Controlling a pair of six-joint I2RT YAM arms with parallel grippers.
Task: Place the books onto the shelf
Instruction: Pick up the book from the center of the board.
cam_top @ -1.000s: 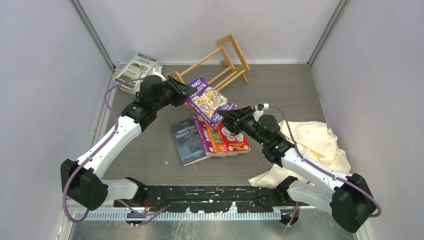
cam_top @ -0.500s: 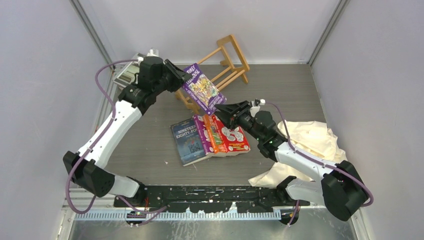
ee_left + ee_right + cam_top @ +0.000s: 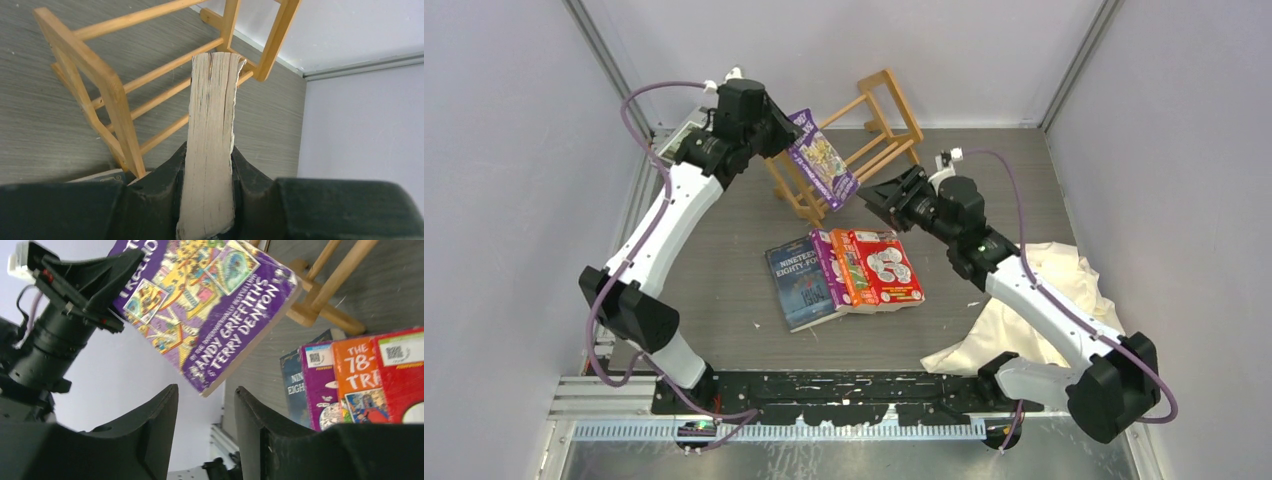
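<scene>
Paperback (image 3: 822, 165) clamped in left gripper (image 3: 789, 140), held on edge over shelf (image 3: 111, 97), likely to drop in upright (right gripper (image 3: 876, 195) jaws apart, empty).

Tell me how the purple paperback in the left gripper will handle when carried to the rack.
Probably fairly stiff: the purple paperback juts from the left gripper without drooping. Its thick page block suggests moderate weight. Pinched at one end only, it may pivot if it bumps the rack.
</scene>
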